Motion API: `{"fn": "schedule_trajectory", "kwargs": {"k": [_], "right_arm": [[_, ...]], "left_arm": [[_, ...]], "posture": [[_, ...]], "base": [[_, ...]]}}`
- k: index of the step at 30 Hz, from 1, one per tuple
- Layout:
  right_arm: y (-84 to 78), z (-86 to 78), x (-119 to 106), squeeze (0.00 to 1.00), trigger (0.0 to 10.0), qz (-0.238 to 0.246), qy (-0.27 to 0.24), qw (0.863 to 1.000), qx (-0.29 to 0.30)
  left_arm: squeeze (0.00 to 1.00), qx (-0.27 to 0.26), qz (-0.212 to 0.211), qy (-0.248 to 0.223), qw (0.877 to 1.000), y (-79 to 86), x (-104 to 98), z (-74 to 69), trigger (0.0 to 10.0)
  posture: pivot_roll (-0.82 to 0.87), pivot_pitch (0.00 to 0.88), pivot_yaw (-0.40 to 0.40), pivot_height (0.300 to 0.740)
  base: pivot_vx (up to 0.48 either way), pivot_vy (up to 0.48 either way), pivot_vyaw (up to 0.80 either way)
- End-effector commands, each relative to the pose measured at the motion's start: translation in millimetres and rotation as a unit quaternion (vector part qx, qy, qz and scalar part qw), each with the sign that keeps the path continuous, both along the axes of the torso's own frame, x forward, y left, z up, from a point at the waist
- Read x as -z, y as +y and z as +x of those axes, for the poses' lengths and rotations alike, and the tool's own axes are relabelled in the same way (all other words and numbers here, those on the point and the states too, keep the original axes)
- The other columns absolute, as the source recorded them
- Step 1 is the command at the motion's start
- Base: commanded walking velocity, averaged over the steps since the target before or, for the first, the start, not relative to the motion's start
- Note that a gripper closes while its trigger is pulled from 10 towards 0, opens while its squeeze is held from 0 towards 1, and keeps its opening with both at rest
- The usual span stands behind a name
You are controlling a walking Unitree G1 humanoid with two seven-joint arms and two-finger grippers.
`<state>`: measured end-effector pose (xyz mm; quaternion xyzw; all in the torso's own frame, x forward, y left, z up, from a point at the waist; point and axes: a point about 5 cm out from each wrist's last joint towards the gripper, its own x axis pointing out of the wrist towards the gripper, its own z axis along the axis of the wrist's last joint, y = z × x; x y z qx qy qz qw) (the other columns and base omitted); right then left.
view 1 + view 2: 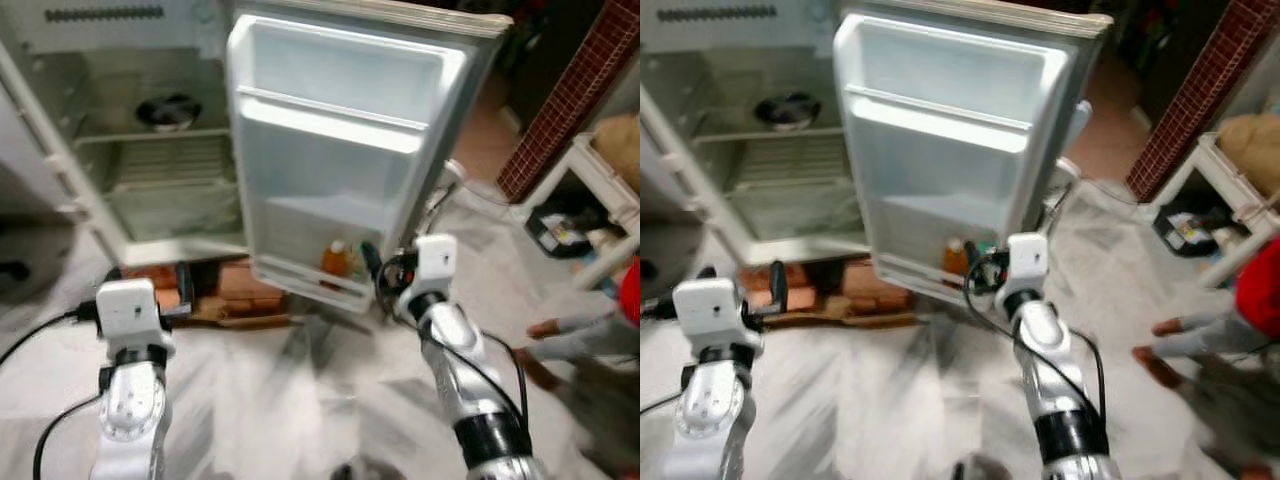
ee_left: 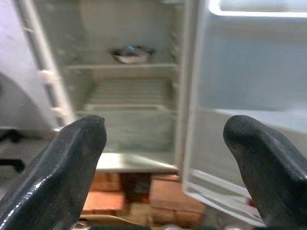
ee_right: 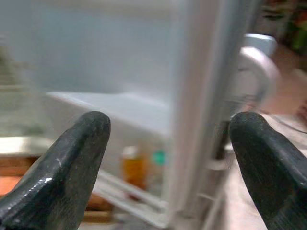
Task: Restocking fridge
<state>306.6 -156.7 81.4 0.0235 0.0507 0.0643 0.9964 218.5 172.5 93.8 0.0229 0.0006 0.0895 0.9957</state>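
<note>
While the fridge [image 1: 150,150] stands open ahead at about eleven o'clock, with its door [image 1: 340,150] swung wide toward twelve, both arms held raised before it. Right gripper [image 3: 168,167] released, black fingers [image 3: 72,163] spread wide apart and clasping nothing, aimed at the outer edge of the door near its lowest shelf; sits at roughly one o'clock, just beside that edge but not touching it. Left gripper [image 2: 165,163] likewise unclenched, fingers [image 2: 67,167] parted and bare, pointed at the fridge's interior from about ten o'clock and well apart from it. On the bottom door shelf [image 1: 310,280], an orange bottle [image 1: 336,260] upright, with a green-capped item [image 3: 158,157] just beside it, too blurred to tell further. Inside the cabinet, a round dark bowl-like dish [image 1: 168,110] resting on the upper wire shelf [image 1: 150,135], lower shelves bare of visible goods. Bricks [image 1: 240,285] under the fridge's base, at about eleven o'clock on the marbled floor [image 1: 300,400]. At three o'clock, a person's bare feet and grey trouser legs on the floor, beside a white rack [image 1: 600,190] with boxes beneath. Brick-red pillar [image 1: 570,95] behind at two o'clock.
</note>
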Motion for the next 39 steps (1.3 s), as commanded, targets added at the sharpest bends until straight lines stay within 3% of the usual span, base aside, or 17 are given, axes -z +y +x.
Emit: {"fn": "schedule_trajectory", "kwargs": {"k": [1, 15, 20, 21, 22, 23, 25, 30, 39], "right_arm": [[13.0, 6.8, -10.6, 0.00, 10.0, 0.009, -0.022, 1.000, -0.017], [13.0, 10.5, -12.8, 0.00, 10.0, 0.001, -0.037, 0.999, -0.028], [10.0, 4.9, -8.1, 0.00, 10.0, 0.002, -0.032, 0.999, -0.038], [11.8, 0.6, -7.5, 0.00, 10.0, 0.017, -0.031, 0.997, -0.068], [14.5, -3.4, -6.3, 0.00, 10.0, 0.026, -0.025, 0.994, -0.098], [21.9, -12.2, -1.2, 0.00, 10.0, 0.046, -0.002, 0.985, -0.165], [25.6, -21.8, 5.4, 0.00, 10.0, 0.054, 0.025, 0.973, -0.221], [21.5, -41.6, 21.7, 0.00, 10.0, 0.010, 0.080, 0.942, -0.326], [13.4, -40.7, 34.3, 0.00, 10.0, -0.064, 0.120, 0.930, -0.341]], "left_arm": [[0.00, -0.012, 0.015, -0.007, 1.000, 8.2, -3.0, -0.5, 10.0], [0.00, -0.006, 0.008, -0.006, 1.000, 4.2, -3.0, 1.6, 10.0], [0.00, -0.005, 0.006, -0.001, 1.000, 3.4, -0.4, -2.4, 10.0], [0.00, -0.006, 0.008, 0.002, 1.000, 3.5, 0.4, -3.5, 10.0], [0.00, -0.006, 0.008, 0.003, 1.000, 3.7, 0.8, -4.0, 10.0], [0.00, -0.007, 0.007, 0.003, 1.000, 3.8, 1.0, -4.5, 10.0], [0.00, -0.007, 0.008, 0.004, 1.000, 3.7, 1.3, -4.7, 10.0], [0.00, -0.001, 0.011, 0.004, 1.000, 1.5, 1.5, -3.4, 10.0], [0.00, 0.001, 0.014, 0.004, 1.000, 2.7, 1.8, -2.1, 10.0]], "posture": [[0.06, 0.068, -0.061, 0.740], [0.05, 0.085, -0.051, 0.740], [0.06, 0.090, -0.055, 0.740], [0.06, 0.090, -0.056, 0.740], [0.06, 0.090, -0.056, 0.740], [0.05, 0.092, -0.055, 0.740], [0.05, 0.092, -0.055, 0.740], [0.05, 0.092, -0.055, 0.740], [0.06, 0.087, -0.053, 0.740]], "base": [[0.446, 0.000, 0.00], [0.261, -0.038, 0.00], [0.000, 0.000, 0.00], [0.000, 0.000, 0.00], [0.000, 0.000, 0.00], [0.000, 0.000, 0.00], [0.000, 0.000, 0.00], [0.000, 0.000, 0.00], [0.000, -0.258, 0.00]]}}
